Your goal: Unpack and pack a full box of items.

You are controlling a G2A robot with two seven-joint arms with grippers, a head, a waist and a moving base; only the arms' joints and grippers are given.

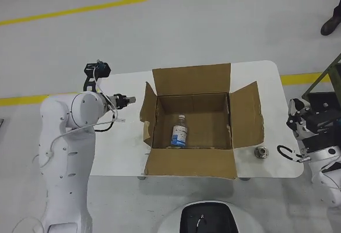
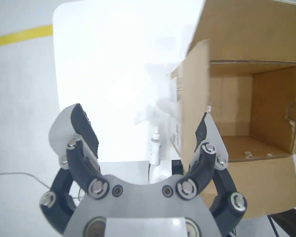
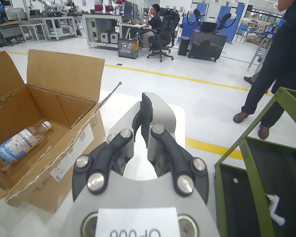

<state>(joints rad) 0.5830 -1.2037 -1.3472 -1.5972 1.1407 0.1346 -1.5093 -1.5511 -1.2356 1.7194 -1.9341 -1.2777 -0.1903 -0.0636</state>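
An open cardboard box [image 1: 190,119] stands in the middle of the white table [image 1: 123,151], its flaps folded outward. A clear bottle [image 1: 179,131] with a blue-and-white label lies on the box floor, also seen as the bottle [image 3: 16,144] in the right wrist view. My left gripper [image 1: 128,99] hangs open just left of the box; in its own view the gripper [image 2: 145,129] has one finger [image 2: 204,130] right against the box's side flap [image 2: 196,94]. My right gripper [image 3: 144,117] is shut on nothing, over the table's right end, beside the box [image 3: 51,94].
A small round grey object [image 1: 261,152] lies on the table right of the box. A green metal cart [image 3: 261,154] stands close past the table's right edge, with a person [image 3: 281,50] standing beyond it. The table left of the box is bare but for a small white bottle.
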